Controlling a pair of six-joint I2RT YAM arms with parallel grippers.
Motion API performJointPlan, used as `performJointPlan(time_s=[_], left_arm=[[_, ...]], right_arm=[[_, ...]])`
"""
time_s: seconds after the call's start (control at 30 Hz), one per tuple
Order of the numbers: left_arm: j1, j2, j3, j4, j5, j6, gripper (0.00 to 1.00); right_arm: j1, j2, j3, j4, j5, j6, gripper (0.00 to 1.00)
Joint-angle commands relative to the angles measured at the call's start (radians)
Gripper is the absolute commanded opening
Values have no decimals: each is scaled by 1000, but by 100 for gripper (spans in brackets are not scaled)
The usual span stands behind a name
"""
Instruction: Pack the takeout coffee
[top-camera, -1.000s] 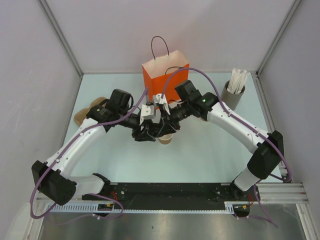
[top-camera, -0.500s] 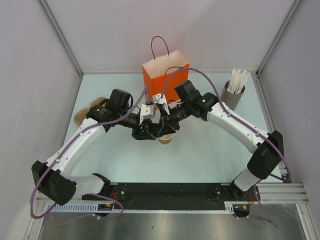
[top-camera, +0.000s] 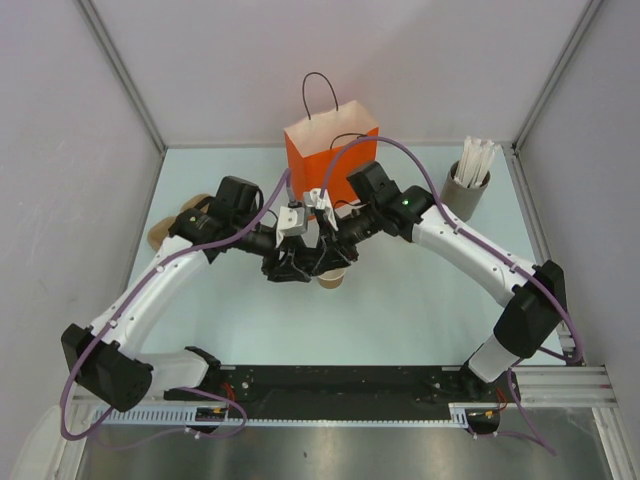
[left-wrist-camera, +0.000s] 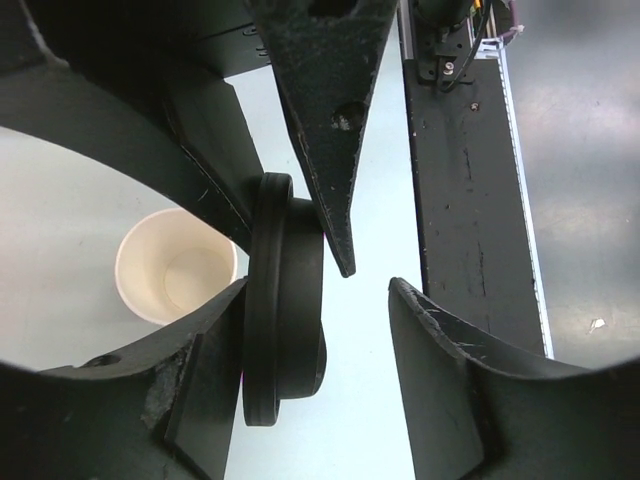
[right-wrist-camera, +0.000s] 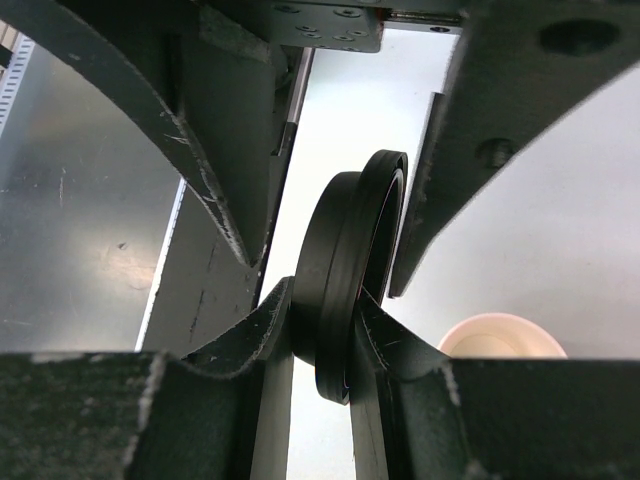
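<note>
The black lid hangs edge-on above the table, pinched between the fingers of my right gripper, which is shut on it. My left gripper straddles the same lid: one finger lies against its face, the other finger stands well apart, so it is open. The tan paper cup stands upright and empty on the table just below and beside both grippers; its pale inside shows in the left wrist view and its rim in the right wrist view. From above, the left gripper and right gripper meet at the table's middle.
An orange paper bag with dark handles stands open right behind the grippers. A grey cylinder of white sticks is at the back right. A brown cup carrier lies at the left, partly under the left arm.
The left wrist has risen slightly. The right arm, the lid and the cup have stayed in place.
</note>
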Motion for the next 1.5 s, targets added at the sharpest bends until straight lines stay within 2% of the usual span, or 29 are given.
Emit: performJointPlan(time_s=[0.0, 0.2, 0.23, 0.43, 0.57, 0.6, 0.73, 0.9, 1.03, 1.13, 1.3, 1.47], left_arm=[[6, -17, 24, 10, 44, 6, 58], [7, -7, 25, 21, 44, -3, 49], [7, -4, 25, 21, 46, -5, 43], [9, 4, 25, 21, 44, -5, 24], [9, 6, 27, 22, 44, -9, 22], [7, 7, 27, 22, 44, -8, 22], [9, 1, 15, 39, 37, -25, 23], [13, -4, -13, 85, 27, -67, 23], [24, -14, -48, 185, 6, -204, 22], [27, -20, -83, 314, -60, -352, 24], [36, -24, -154, 522, -287, -586, 24], [111, 4, -192, 642, -232, -813, 24]], right_arm=[[8, 5, 12, 19, -15, -3, 24], [9, 8, 12, 16, -16, -7, 24], [11, 8, 12, 16, -18, -7, 24], [11, 6, 12, 16, -19, -7, 24], [9, 5, 14, 16, -15, -7, 25], [8, 3, 15, 17, -10, -9, 28], [-26, -15, 56, 8, 14, 0, 54], [-80, -78, 81, 19, 128, 7, 73], [-97, -170, 34, 88, 324, -10, 84], [-91, -249, -35, 134, 447, -50, 85], [-60, -316, -88, 122, 525, -113, 86], [75, -339, -103, 56, 642, -191, 83]])
